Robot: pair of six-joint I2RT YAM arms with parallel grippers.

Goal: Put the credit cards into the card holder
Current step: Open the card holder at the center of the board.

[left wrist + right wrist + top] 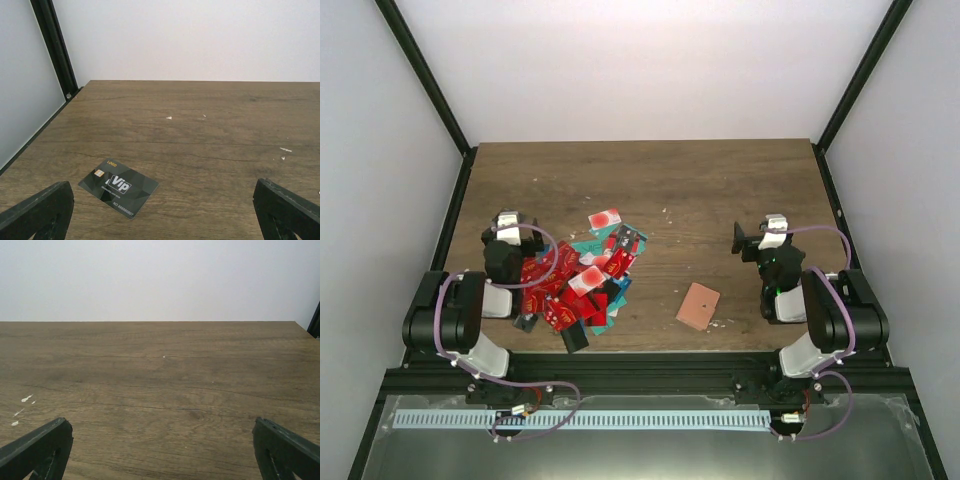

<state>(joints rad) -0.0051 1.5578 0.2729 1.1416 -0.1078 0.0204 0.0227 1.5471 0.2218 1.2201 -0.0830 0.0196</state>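
The credit cards (pixel 575 285) lie in a loose overlapping pile at the table's front left, mostly red, with some teal, black and white ones with a red spot. The salmon-pink card holder (pixel 698 305) lies flat to the right of the pile, apart from it. My left gripper (pixel 510 230) is at the pile's left edge, open and empty. In the left wrist view a black "Vip" card (pixel 119 187) lies on the wood just ahead of the left gripper (pixel 162 205), nearer its left finger. My right gripper (pixel 760 240) is open and empty over bare wood (pixel 162 445), behind and to the right of the holder.
The wooden table (pixel 720 190) is framed by black posts and white walls. A black post (pixel 55 47) stands at the far left corner. Small white specks (pixel 169 118) dot the wood.
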